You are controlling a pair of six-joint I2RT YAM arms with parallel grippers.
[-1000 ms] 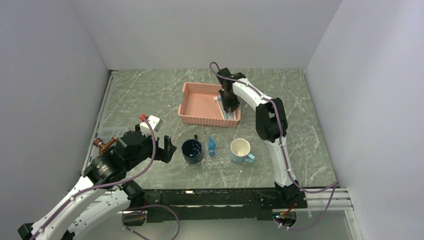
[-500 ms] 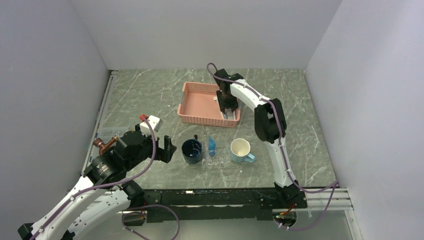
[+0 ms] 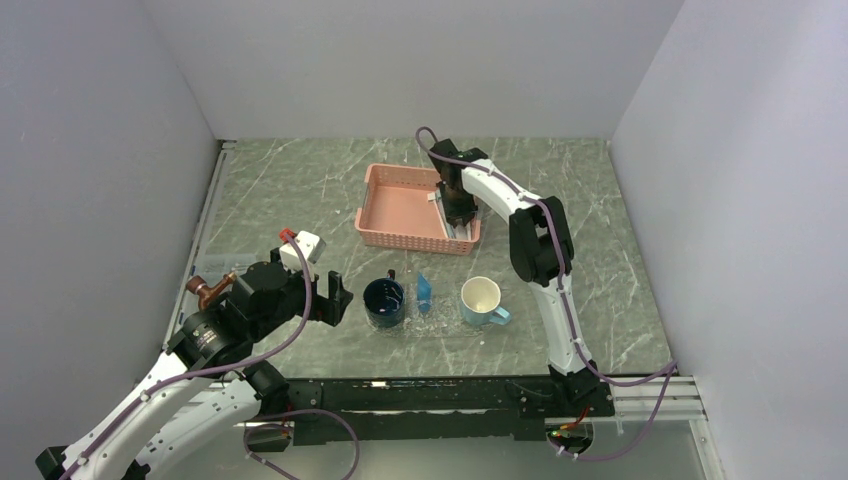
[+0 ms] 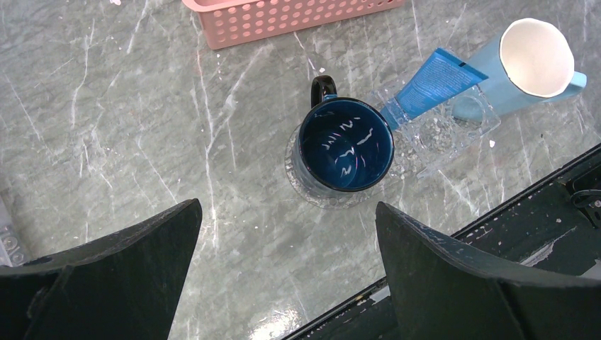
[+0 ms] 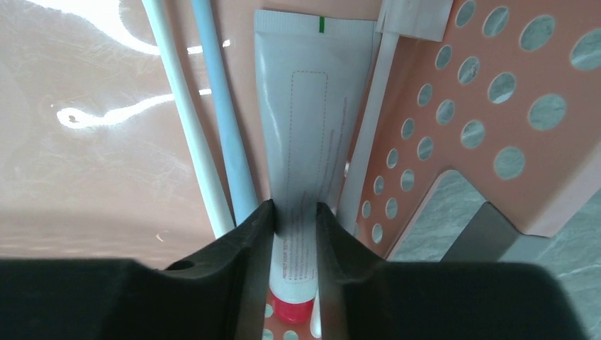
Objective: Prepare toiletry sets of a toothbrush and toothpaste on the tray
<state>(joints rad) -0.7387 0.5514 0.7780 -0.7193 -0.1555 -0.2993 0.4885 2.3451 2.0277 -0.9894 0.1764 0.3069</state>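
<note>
Grey marbled surface (image 3: 300, 180) carries the pink basket (image 3: 395, 210) at 12 o'clock from the clear tray (image 4: 434, 139), whose edges are hard to trace. The left gripper (image 4: 285, 212) hangs wide open near the dark mug (image 4: 345, 145). Inside the basket, the right gripper (image 5: 294, 207) pinches a pale tube (image 5: 312, 120), its cap half hidden. Blue toothpaste (image 4: 432, 81) leans on the tray. Beside the tube, toothbrush handles (image 5: 188, 120) are cut off and one white head is seen.

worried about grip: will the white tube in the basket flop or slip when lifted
The white tube looks flat and soft, so it probably flexes. The right pincer grips near its cap, so the far end may droop.
</note>
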